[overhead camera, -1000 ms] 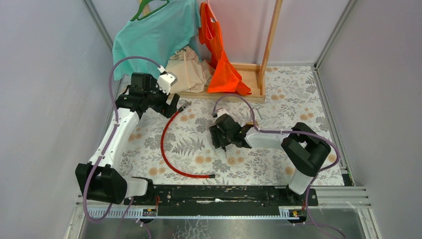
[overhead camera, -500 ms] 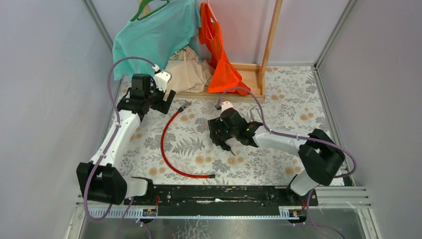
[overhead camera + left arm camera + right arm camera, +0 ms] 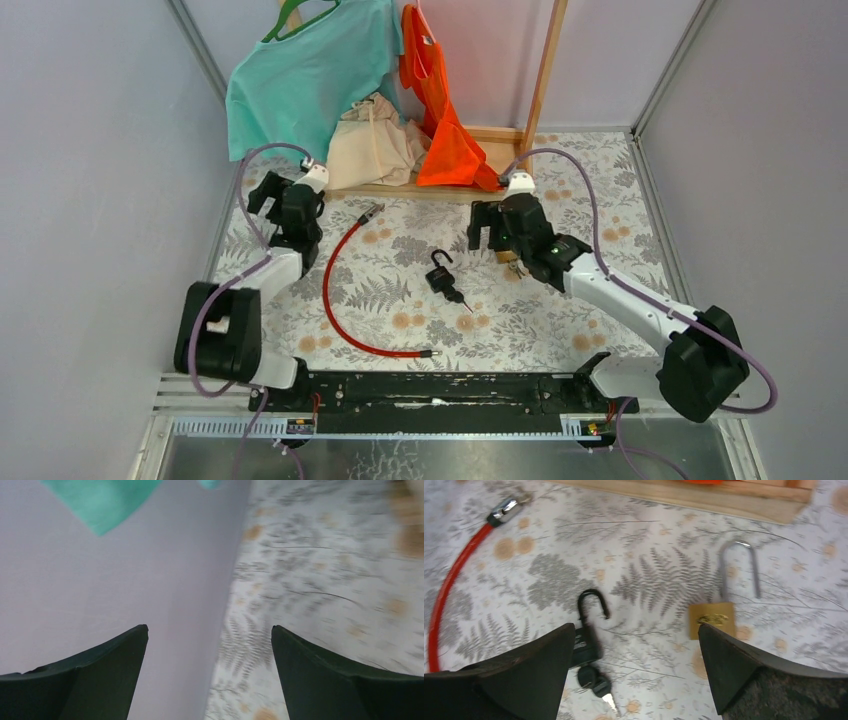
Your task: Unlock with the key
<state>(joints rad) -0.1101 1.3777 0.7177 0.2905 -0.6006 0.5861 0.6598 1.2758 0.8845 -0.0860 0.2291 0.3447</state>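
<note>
A black padlock [image 3: 586,641] lies on the floral table [image 3: 560,320] with its shackle swung open; in the top view the black padlock [image 3: 439,273] is mid-table. A black-headed key [image 3: 585,676] sits against its lower end. A second key [image 3: 610,696] beside it shows a silver blade. My right gripper [image 3: 635,627] hangs open above them, holding nothing; in the top view the right gripper [image 3: 487,232] is up and to the right of the lock. My left gripper [image 3: 209,627] is open and empty by the left wall [image 3: 100,580]; from above the left gripper [image 3: 272,192] is far from the lock.
A brass padlock [image 3: 711,620] with a tall silver shackle lies right of the black one. A red cable [image 3: 335,300] with metal ends curves across the left half. A wooden rack base [image 3: 440,190] with hanging clothes [image 3: 310,70] stands at the back.
My right gripper has opened and risen up and a little to the right, leaving the black padlock and keys on the table. The left arm has swung back toward the left wall.
</note>
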